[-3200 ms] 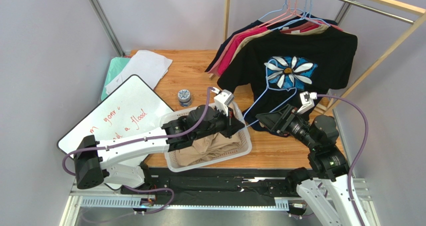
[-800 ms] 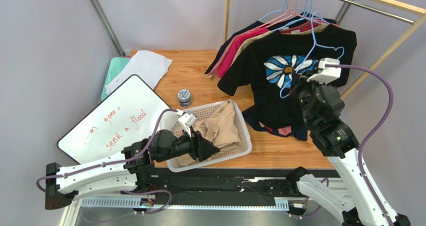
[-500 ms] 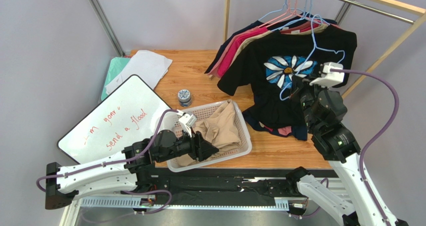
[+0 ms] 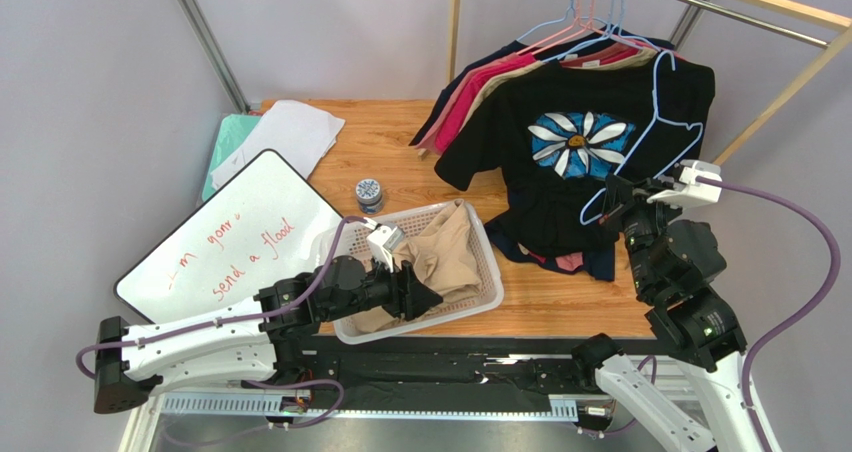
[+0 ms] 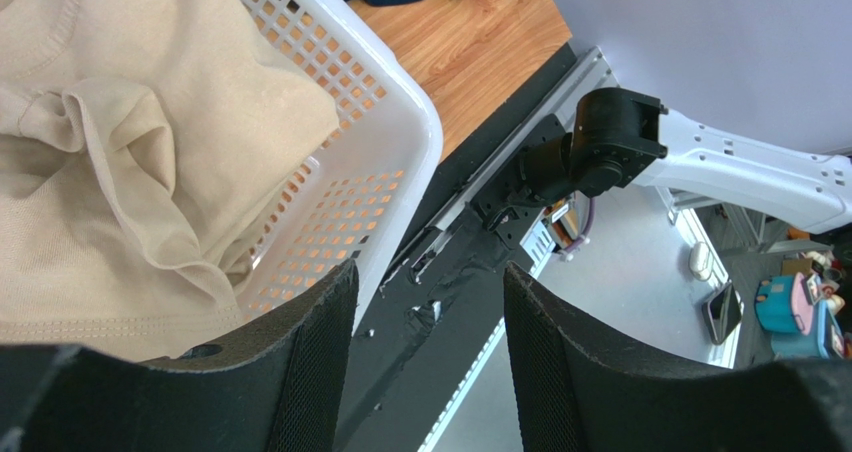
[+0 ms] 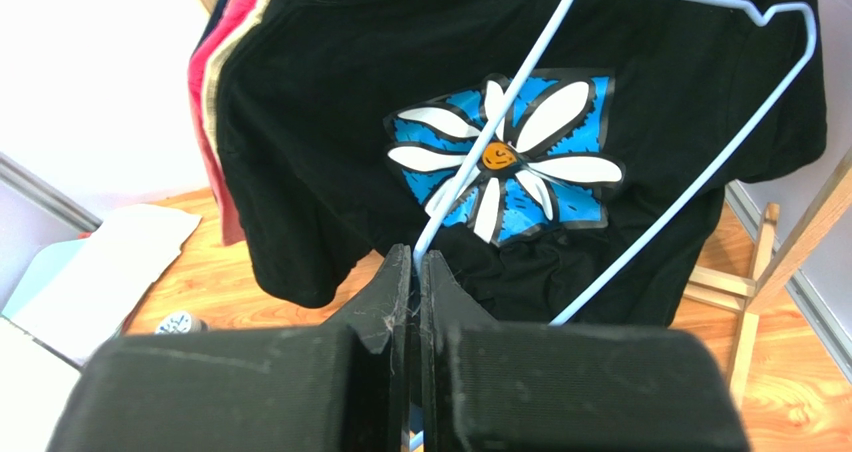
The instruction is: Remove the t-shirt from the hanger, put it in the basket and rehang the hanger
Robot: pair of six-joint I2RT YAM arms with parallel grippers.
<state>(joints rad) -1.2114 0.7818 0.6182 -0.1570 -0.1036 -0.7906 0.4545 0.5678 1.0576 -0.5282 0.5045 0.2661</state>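
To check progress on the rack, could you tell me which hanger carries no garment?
The light-blue wire hanger clamped in the right pincer, bare before the black daisy t-shirt; the other hangers at the rail all carry shirts.

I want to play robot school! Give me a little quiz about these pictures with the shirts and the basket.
1. True or false: the right gripper is shut on the blue hanger.
2. What lies in the white basket? A) a red towel B) a beige shirt C) a green hat
3. Fill in the gap: the black shirt has a big ____ printed on it.

Key: 1 true; 2 B; 3 flower.
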